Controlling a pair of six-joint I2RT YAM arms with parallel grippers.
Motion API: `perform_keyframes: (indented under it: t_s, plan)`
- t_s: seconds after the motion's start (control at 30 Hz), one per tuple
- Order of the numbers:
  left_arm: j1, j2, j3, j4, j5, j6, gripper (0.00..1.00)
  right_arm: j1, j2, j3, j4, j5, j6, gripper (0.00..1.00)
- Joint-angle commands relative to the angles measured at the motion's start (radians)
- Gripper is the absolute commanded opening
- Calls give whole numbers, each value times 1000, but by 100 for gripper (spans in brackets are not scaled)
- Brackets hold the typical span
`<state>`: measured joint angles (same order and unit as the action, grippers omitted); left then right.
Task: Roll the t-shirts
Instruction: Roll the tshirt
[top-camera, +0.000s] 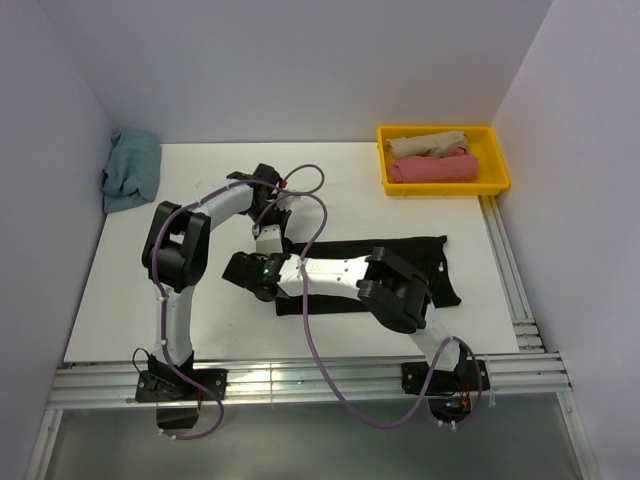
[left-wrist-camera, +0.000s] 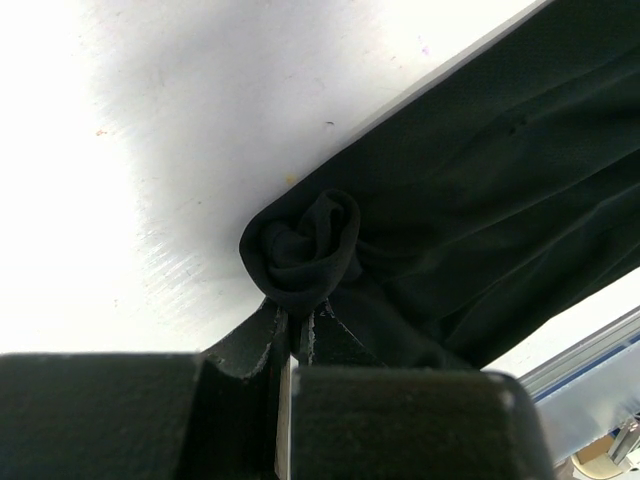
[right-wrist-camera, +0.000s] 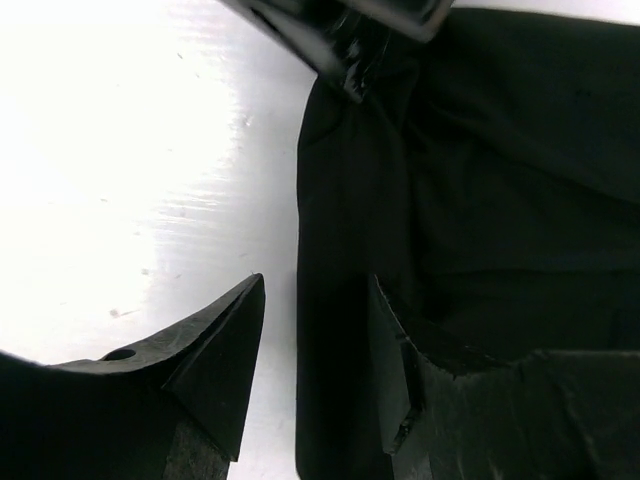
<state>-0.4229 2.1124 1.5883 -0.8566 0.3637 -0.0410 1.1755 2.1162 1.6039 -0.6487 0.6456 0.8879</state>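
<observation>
Tension decides the result here: the black shirt (top-camera: 400, 262) lies as a long folded strip parallel to the near edge of the tabletop (top-camera: 330, 190), toward its right side, with the left end curled into a small tight roll (left-wrist-camera: 302, 248). The left claw (left-wrist-camera: 292, 325) is pressed together, pinching cloth at that roll, while the right claw (right-wrist-camera: 315, 350) is spread, one finger over bare table and the other over cloth, gripping nothing. Close the right claw on the roll, then turn both wrists evenly toward the right edge, keeping both ends level.
</observation>
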Motion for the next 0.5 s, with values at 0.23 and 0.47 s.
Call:
perform_keyframes:
  t_s: [0.23,0.47]
  plan:
    - [-8,18,42,-16,0,15,0,9,47,18,-106,0,42,49]
    - [-7,14,65,-13,24,16,14,7,-8,-102,15,-82,40,24]
